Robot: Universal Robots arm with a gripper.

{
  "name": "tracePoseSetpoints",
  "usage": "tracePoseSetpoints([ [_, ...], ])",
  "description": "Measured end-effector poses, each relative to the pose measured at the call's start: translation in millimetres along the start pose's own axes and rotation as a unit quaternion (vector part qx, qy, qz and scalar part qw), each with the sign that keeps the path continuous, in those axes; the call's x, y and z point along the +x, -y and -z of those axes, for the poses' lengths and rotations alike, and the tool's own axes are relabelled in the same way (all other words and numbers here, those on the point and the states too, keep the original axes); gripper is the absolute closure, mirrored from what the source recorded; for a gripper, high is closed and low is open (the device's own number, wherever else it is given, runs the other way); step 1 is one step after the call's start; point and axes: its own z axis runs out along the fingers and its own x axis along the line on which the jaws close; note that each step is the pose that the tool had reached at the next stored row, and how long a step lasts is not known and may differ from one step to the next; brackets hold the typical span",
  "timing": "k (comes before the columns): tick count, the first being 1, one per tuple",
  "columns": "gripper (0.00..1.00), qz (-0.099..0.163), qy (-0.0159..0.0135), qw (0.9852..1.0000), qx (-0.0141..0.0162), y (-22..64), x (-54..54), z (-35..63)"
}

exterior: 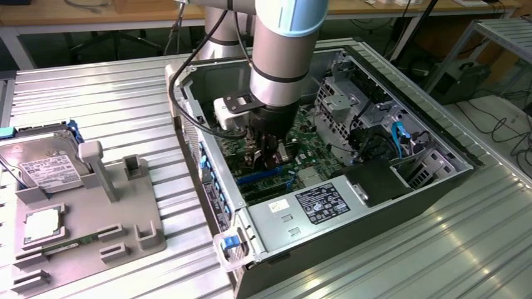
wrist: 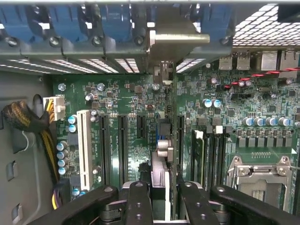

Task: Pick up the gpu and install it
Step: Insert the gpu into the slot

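My gripper reaches down into the open computer case, just over the green motherboard. In the wrist view its black fingers are shut on the gpu, which I see edge-on as a thin green card. The card's silver end bracket points at the case's rear wall, level with the blue slot clips. The card hangs upright over the row of black expansion slots and lines up with one of them. Whether its lower edge touches the slot is hidden.
A white slot and a yellow-black cable bundle lie to one side of the card, the CPU socket to the other. The power supply fills the case's near end. On the exterior view's left, a grey fixture carries a hard drive.
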Motion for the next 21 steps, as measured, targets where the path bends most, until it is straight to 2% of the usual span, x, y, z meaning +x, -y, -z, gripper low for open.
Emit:
tracePoseSetpoints([
  [8,0.72,0.000,0.0000,1.0000,0.0000,-0.6,0.0,-8.0],
  [18,0.72,-0.001,0.0000,1.0000,0.0000,-0.6,2.3,-8.2],
  [21,0.72,-0.001,0.0000,1.0000,0.0000,-0.8,2.3,-11.3],
])
